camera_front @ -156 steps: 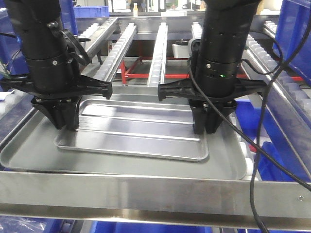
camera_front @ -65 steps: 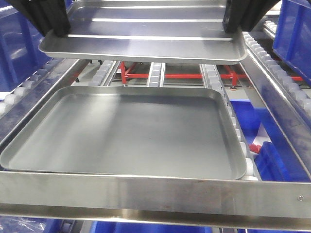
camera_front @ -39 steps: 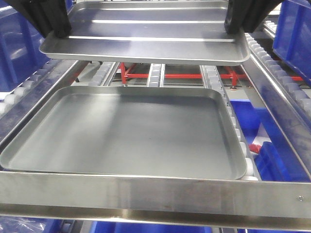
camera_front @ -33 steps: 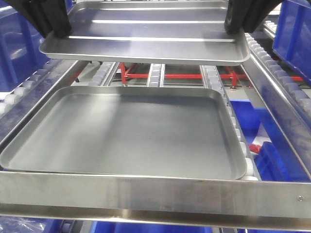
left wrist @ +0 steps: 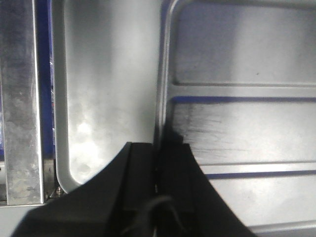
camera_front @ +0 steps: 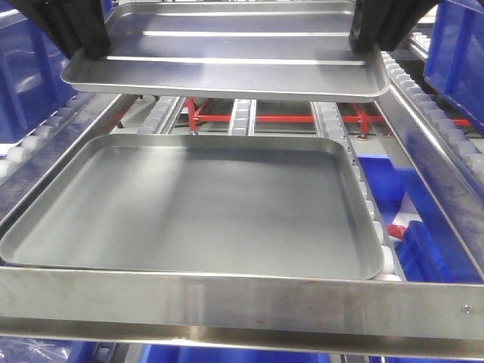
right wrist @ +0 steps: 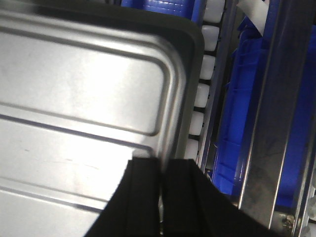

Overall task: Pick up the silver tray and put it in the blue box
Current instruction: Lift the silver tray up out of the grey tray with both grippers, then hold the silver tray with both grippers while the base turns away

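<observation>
The silver tray (camera_front: 227, 69), shiny with two long ridges, hangs level in the air above the larger grey tray (camera_front: 189, 204). My left gripper (camera_front: 85, 41) is shut on its left rim. My right gripper (camera_front: 370, 36) is shut on its right rim. In the left wrist view the black jaws (left wrist: 158, 154) pinch the tray's rim (left wrist: 237, 123). In the right wrist view the jaws (right wrist: 163, 170) pinch the rim near a corner of the tray (right wrist: 74, 94). Blue crates show at the right (camera_front: 457, 53) and left (camera_front: 30, 68); I cannot tell which is the blue box.
The grey tray rests on a roller conveyor (camera_front: 401, 83) behind a steel front rail (camera_front: 242, 302). A red frame (camera_front: 280, 119) lies under the rollers. More blue crates sit low at the right (camera_front: 427, 249), also in the right wrist view (right wrist: 237, 123).
Both grippers have lifted the silver tray off the grey tray to the top of the view. Over the last second it has stayed still.
</observation>
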